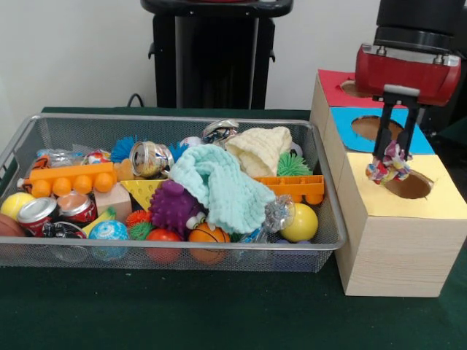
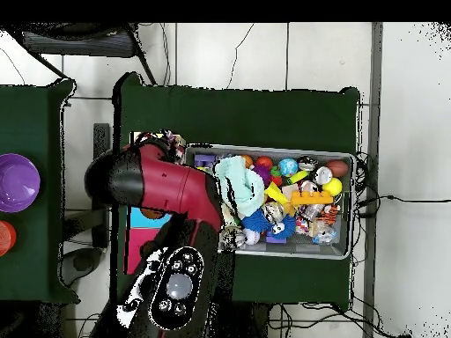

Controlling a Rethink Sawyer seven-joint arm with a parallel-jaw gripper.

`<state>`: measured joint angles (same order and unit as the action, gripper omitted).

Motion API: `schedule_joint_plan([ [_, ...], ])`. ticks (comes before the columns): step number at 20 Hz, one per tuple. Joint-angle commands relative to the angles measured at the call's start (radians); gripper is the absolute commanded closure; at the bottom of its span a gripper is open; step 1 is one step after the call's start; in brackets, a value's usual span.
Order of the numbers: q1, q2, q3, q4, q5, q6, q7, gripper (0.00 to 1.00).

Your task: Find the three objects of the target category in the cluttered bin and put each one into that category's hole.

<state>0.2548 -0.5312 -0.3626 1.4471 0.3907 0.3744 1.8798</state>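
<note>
We see the red and black end effector [image 1: 390, 162] hanging over the yellow-topped wooden box [image 1: 398, 240] at the right of the green worktop [image 1: 182, 313]. Its dark fingers are closed narrowly around a small multicoloured knotted rope toy [image 1: 387, 169], which dangles just above and slightly left of the round hole in the yellow top [image 1: 408, 185].

In our judgement, the risk is a miss: the toy looks offset toward the hole's left rim, so a release here could leave it caught on the edge or lying on the box top. Its loose strands might also snag on the fingers.

The front view shows the grip, the toy and the three coloured tops, with the blue top [image 1: 379, 130] and the red top [image 1: 339, 89] farther back. It also shows the silver wire mesh bin [image 1: 168, 251] heaped with balls, cans, blocks and a pale mint knitted cloth [image 1: 219, 182].

The overhead view hides much of the boxes and the grip under the arm [image 2: 167, 187]. It alone shows a purple bowl [image 2: 18, 182] on a second green worktop [image 2: 35, 255].
</note>
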Motion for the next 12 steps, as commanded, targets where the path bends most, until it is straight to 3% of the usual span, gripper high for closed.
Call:
schedule_joint_plan([
  [1,0.015,0.043,0.023,0.106,0.054,0.101,0.314,1.00],
  [12,0.003,0.072,0.047,0.108,0.085,0.064,0.284,1.00],
])
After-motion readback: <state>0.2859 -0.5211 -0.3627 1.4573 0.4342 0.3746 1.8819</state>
